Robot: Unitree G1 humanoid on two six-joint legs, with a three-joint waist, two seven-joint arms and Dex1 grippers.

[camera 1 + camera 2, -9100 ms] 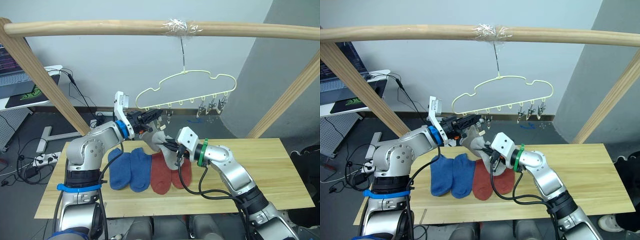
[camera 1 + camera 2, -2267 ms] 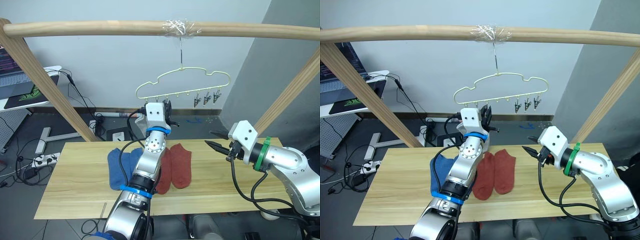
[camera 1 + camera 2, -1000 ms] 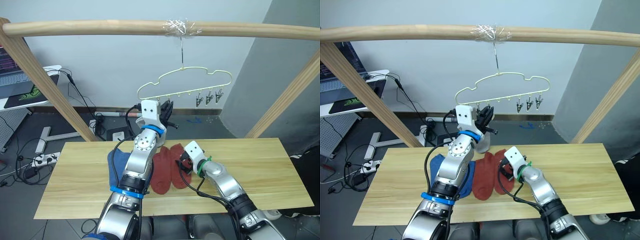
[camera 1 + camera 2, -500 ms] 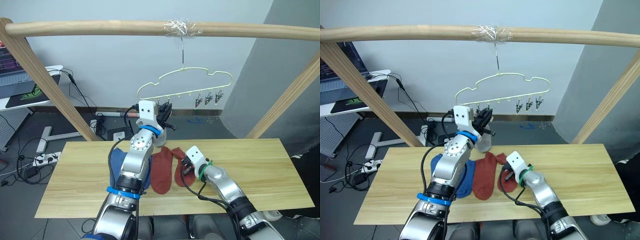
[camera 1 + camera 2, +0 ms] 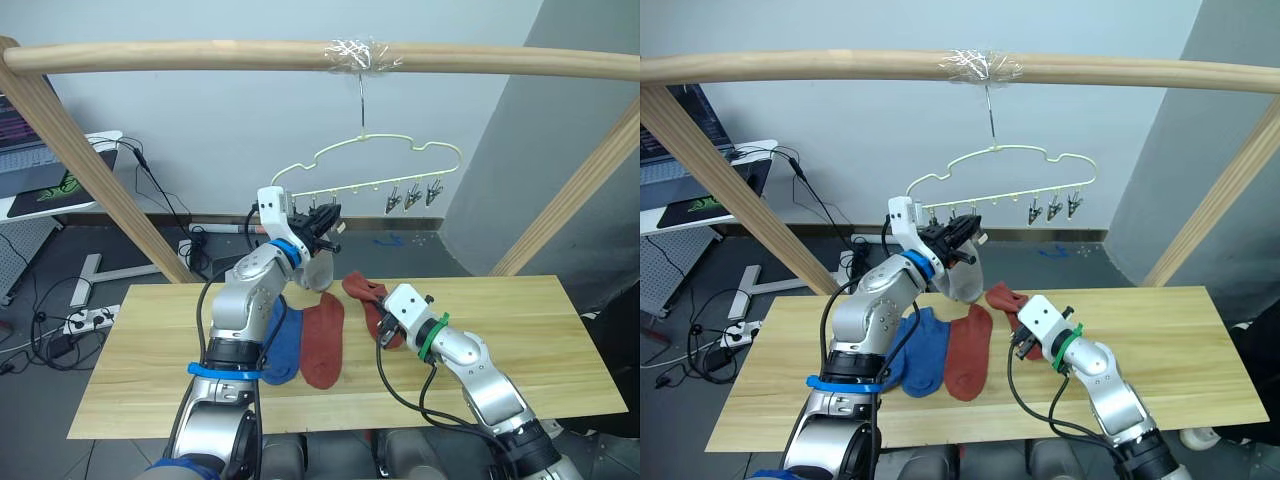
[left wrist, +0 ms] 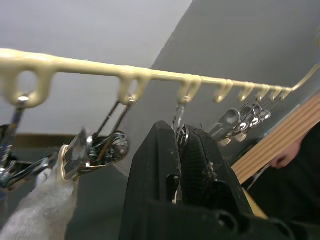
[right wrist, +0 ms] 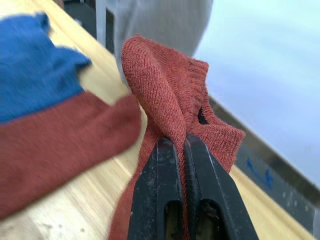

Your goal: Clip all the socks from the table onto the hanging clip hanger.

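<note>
Right gripper [image 7: 181,145]: clamped on red sock [image 7: 165,100], frame centre
Left gripper [image 6: 180,145]: pinched on clip [image 6: 178,122] of hanger [image 5: 385,165], above table [image 5: 540,330]

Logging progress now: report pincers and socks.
Right pincer shut on a rust red sock, lifting it. Left pincer shut on a clip of the hanger. Grey sock hangs clipped. Nothing in the way.

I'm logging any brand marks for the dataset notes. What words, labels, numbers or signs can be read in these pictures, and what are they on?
None can be read.
Laptop screen: rows of text, too small to read.
Dark mat beside it: a green emblem, no legible letters.
Socks, clip hanger, both grippers: no visible markings.
</note>
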